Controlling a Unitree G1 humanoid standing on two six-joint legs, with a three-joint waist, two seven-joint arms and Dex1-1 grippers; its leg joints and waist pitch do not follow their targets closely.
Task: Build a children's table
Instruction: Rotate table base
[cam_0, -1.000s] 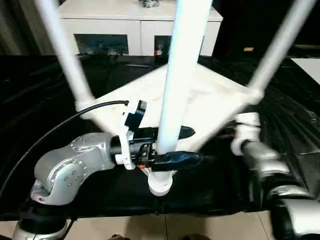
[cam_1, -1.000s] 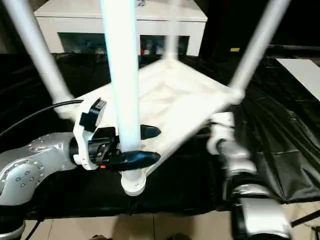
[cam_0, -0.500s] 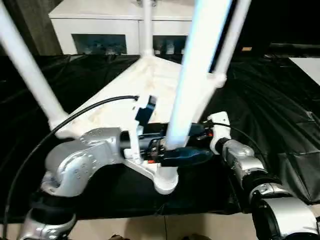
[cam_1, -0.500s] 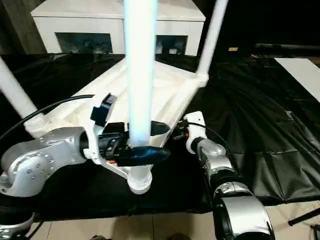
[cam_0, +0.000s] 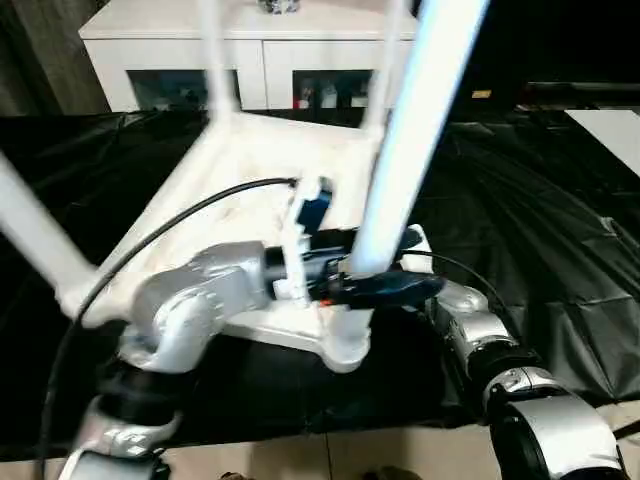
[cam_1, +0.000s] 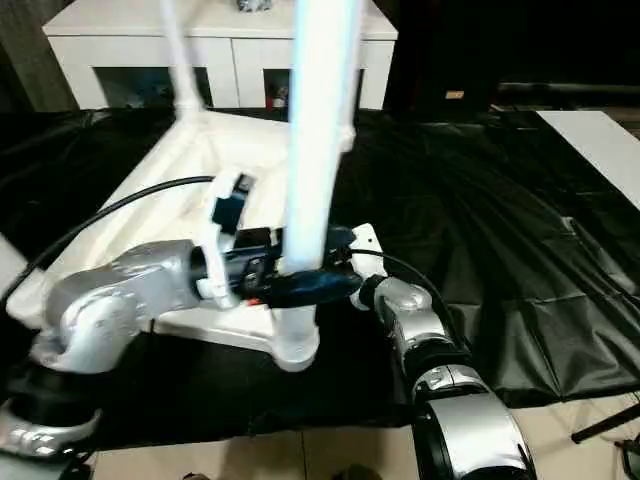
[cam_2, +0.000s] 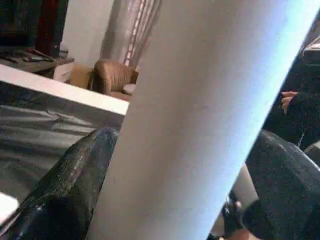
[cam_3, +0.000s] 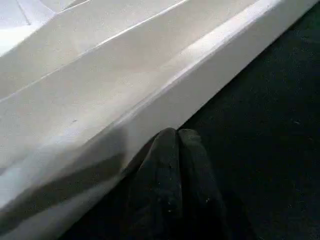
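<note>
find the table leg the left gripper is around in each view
Left eye: leg rises centre-right, from the near corner socket.
Right eye: leg centre.
Left wrist: leg slants across the middle, between the black fingers.
Right wrist: tabletop edge instead.
Shared landmark: left gripper.

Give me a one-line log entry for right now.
left claw: around near table leg, above socket | right claw: shut, at tabletop edge | table: upside down on black sheet
</note>
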